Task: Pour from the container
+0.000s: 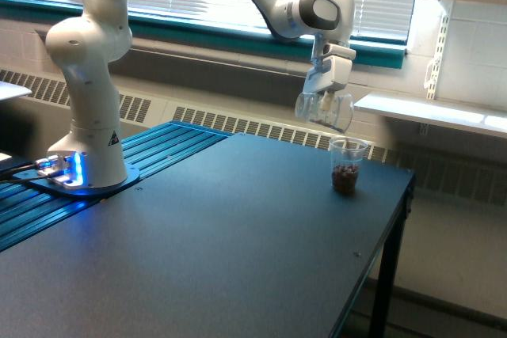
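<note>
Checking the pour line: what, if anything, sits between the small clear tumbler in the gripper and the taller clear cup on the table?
Nothing visible. The small clear rounded plastic tumbler, held in the gripper, hangs just above the taller tapered clear cup on the dark table, with only open air between them.

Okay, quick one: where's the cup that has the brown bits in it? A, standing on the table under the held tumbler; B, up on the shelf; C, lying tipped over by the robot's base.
A: the cup stands upright on the table, just below the tumbler.
</note>
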